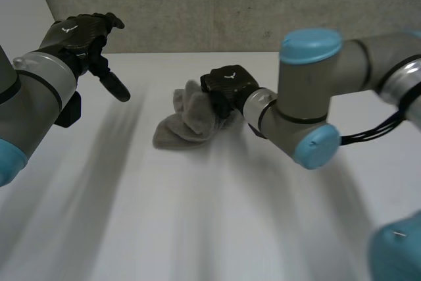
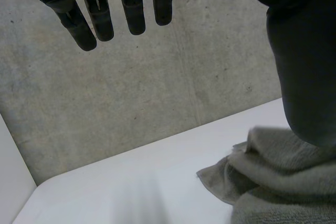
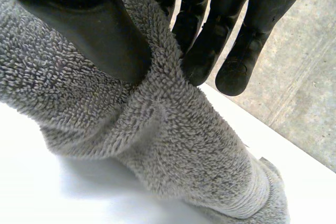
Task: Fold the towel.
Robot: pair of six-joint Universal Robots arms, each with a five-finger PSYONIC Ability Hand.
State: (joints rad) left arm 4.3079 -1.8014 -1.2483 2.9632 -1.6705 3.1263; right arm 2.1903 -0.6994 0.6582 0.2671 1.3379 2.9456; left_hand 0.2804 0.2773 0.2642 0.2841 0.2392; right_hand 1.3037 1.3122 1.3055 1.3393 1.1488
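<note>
Crumpled grey terry-cloth towel [image 1: 187,126] lies bunched on the white table [image 1: 197,222], near the grey concrete wall [image 1: 230,4]. Right hand [image 1: 227,87] pinches a raised fold between thumb and fingers [image 3: 199,45]. Left hand [image 1: 82,34] hangs apart from the towel, its fingers [image 2: 100,17] straight and holding nothing.

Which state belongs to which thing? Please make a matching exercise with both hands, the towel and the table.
Things:
1. left hand
2. right hand
3. towel
4. table

States:
A. grey, bunched in a heap
B. open, holds nothing
C. white, bears the towel
D. fingers and thumb pinch a fold of the towel

Pairs: 1-B, 2-D, 3-A, 4-C
</note>
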